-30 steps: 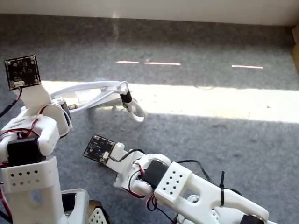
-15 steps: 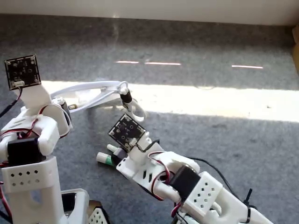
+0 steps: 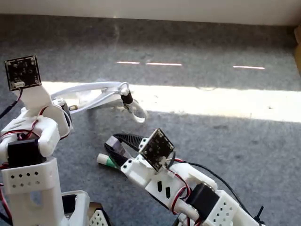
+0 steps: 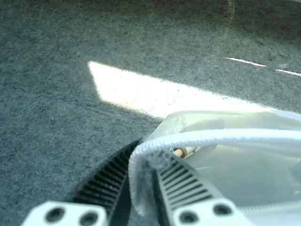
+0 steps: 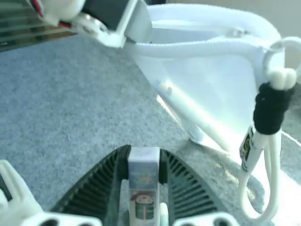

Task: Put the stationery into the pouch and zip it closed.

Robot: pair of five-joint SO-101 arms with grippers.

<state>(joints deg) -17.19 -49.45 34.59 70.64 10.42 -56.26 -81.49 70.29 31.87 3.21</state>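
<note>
Right end effector (image 5: 143, 153) around pale block (image 5: 143, 176)

Pouch (image 5: 207, 89): milky white, half see-through; white woven zip band.
Zip pull (image 5: 272, 106): black, with a white cord (image 5: 270, 165).
Small block (image 5: 143, 176): pale grey-white, with a little red and green picture.
Pen (image 3: 107, 161): white with a green band.
Right gripper (image 5: 143, 151): black ribbed fingers, white body.
Left gripper (image 4: 146, 155): black ribbed fingers, white body.
Carpet (image 3: 211, 42): grey, speckled, crossed by one bright sunlit stripe.
</note>
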